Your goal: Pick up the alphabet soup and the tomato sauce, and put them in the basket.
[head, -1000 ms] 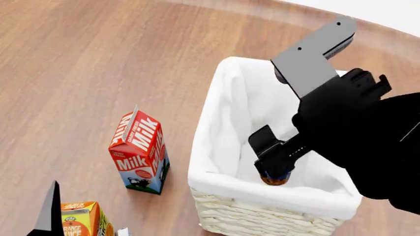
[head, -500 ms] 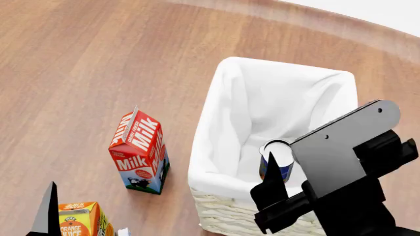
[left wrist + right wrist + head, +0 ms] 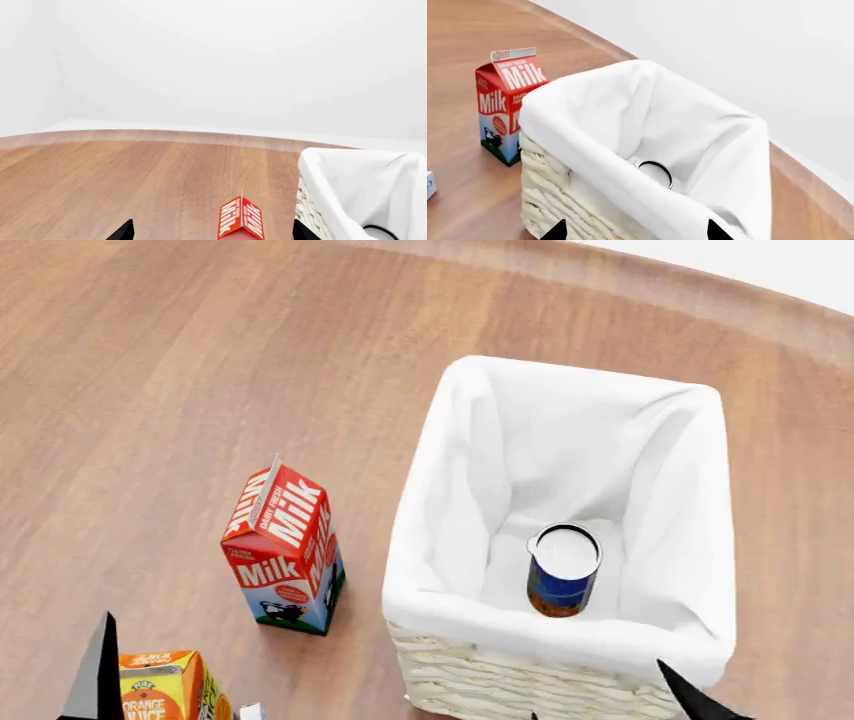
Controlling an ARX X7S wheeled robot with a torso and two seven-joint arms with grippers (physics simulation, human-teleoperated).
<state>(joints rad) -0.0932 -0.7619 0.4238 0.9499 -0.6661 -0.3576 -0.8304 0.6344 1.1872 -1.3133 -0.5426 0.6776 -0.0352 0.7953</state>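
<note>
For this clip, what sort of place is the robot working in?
Probably a simulated tabletop grocery-sorting setup rather than a real room: a bare round wooden table against plain white walls, holding a milk carton, an orange juice carton and a cloth-lined wicker basket with a blue can inside.

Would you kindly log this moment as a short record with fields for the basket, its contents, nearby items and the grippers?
basket: cream wicker basket with white liner, on the wooden table
contents: alphabet soup, upright, alone inside
tomato sauce: not in view
beside basket: milk carton, upright, apart from it
near edge: orange juice carton, partly cut off
left gripper: open, empty, only tips visible
right gripper: open, empty, only tips visible
</note>
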